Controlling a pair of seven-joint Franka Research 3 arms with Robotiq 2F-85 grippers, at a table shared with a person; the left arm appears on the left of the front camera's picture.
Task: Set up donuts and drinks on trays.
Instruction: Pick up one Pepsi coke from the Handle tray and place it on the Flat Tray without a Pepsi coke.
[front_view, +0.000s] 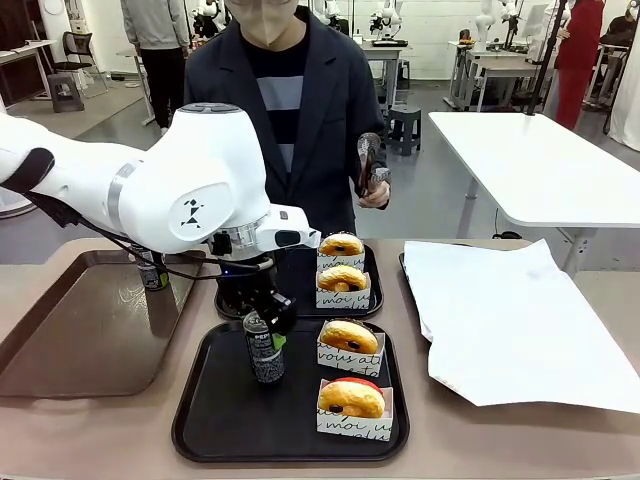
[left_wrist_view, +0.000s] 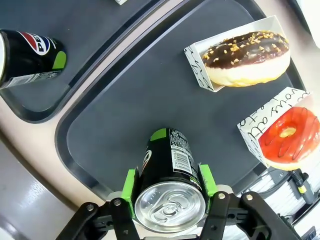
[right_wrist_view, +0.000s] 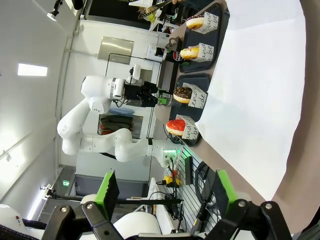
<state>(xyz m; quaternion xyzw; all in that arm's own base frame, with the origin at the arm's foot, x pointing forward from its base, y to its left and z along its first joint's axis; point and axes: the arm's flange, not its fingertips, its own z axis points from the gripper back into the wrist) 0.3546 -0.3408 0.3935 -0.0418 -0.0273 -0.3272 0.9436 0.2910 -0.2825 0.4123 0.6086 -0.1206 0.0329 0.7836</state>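
Background, front view: grey floor (front_view: 440, 180). White table (front_view: 540, 160) at 2 o'clock. Dark stool (front_view: 405, 128) near 12, beside it. More white desks (front_view: 490, 70) further back, 1 o'clock. Black chair (front_view: 78, 50) and desk at 10 o'clock. White rear wall (front_view: 440, 25). Right wrist view: lit ceiling panel (right_wrist_view: 29, 69) at 9 o'clock

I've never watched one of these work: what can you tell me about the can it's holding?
The can is slim and black, with a silver pull-tab top, small white print and a green mark. It stands upright over the near tray, clamped between the green pads of the left pincer, beside two sleeved donuts.
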